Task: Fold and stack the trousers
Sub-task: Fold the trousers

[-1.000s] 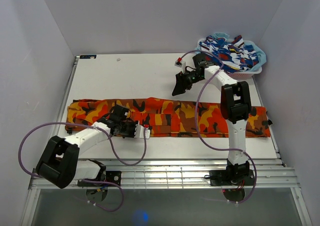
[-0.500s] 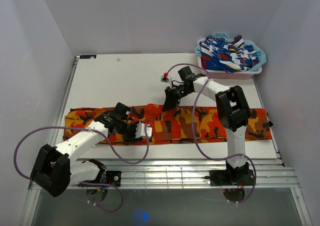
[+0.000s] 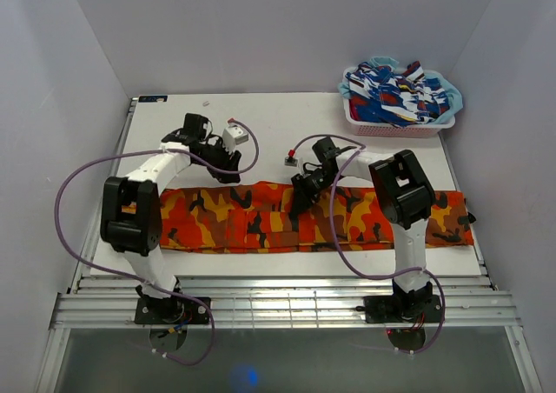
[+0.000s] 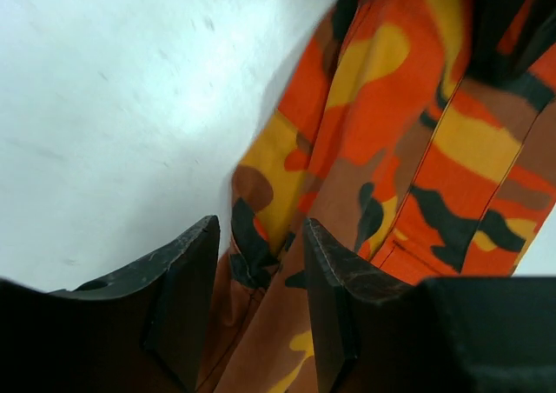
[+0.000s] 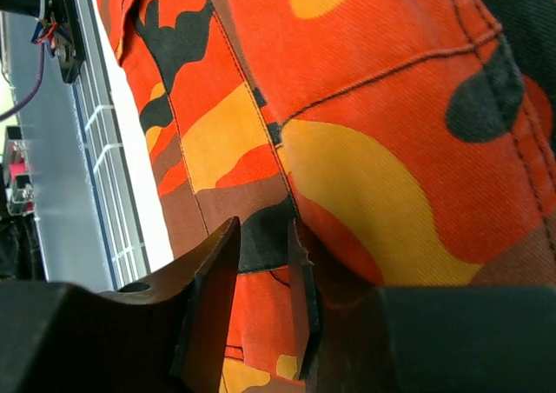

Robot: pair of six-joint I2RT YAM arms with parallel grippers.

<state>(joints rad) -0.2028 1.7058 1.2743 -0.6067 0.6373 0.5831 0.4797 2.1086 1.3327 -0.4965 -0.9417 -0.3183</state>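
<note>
The trousers (image 3: 365, 215), in orange, red and yellow camouflage print, lie as a long band across the near half of the white table (image 3: 261, 123). My left gripper (image 3: 228, 171) is at the band's far edge, left of the middle. In the left wrist view the left gripper (image 4: 261, 236) is part open above the trousers' edge. My right gripper (image 3: 300, 203) is down on the middle of the band. In the right wrist view the right gripper (image 5: 263, 236) has its jaws almost together, tips against flat fabric (image 5: 391, 80).
A pink basket (image 3: 395, 132) heaped with blue, white and red clothes (image 3: 395, 93) stands at the back right corner. A slatted metal rail (image 3: 278, 297) runs along the table's near edge. White walls close in the left, the right and the back.
My left gripper has moved from the band's near edge to its far edge. My right gripper came down from near the basket onto the trousers' middle. The band's left end is still near the table's left edge.
</note>
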